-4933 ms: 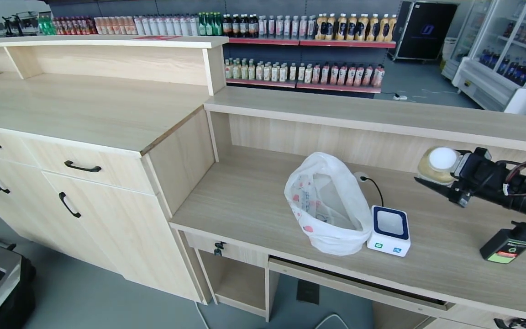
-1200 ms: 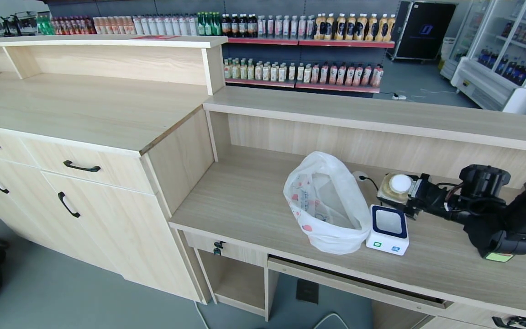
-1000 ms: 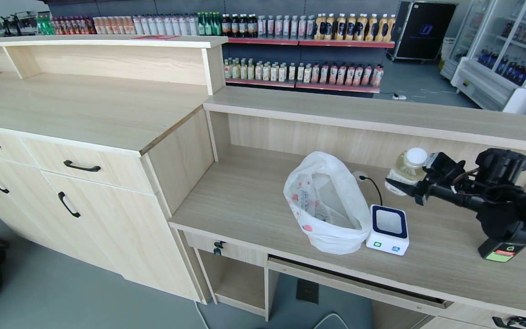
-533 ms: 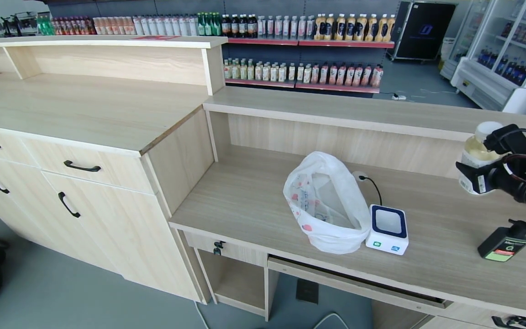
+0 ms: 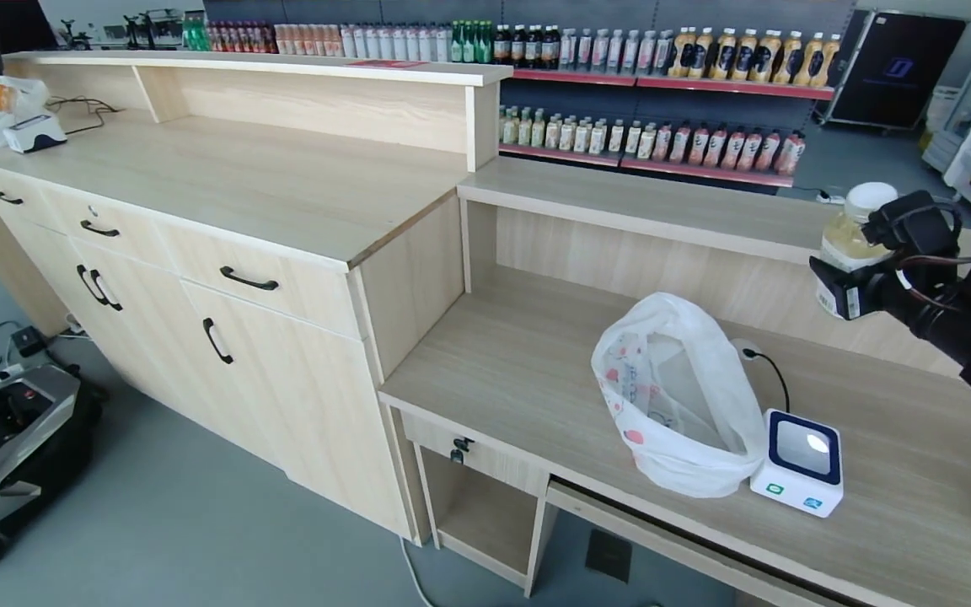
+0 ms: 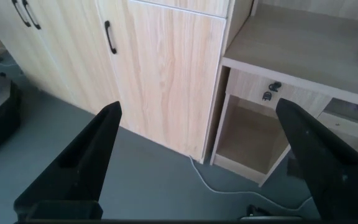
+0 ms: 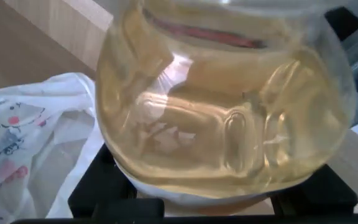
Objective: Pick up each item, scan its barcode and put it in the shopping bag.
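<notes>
Bottle (image 5: 846, 240) pinched by right hand (image 5: 855, 282), held aloft, apart from scanner (image 5: 797, 462). Left hand (image 6: 199, 111) spread, idle. Bagging step likely in hand; bottle must be put into open shopping bag.

In my right gripper (image 5: 861, 282): clear plastic bottle of pale yellow drink with a white cap (image 5: 846, 240), upright, clamped low on its body, raised.
On the wooden counter (image 5: 536, 371): white plastic shopping bag with red prints (image 5: 671, 396), standing open.
Just beside it, right: white box scanner with a blue-framed window (image 5: 797, 462).
</notes>
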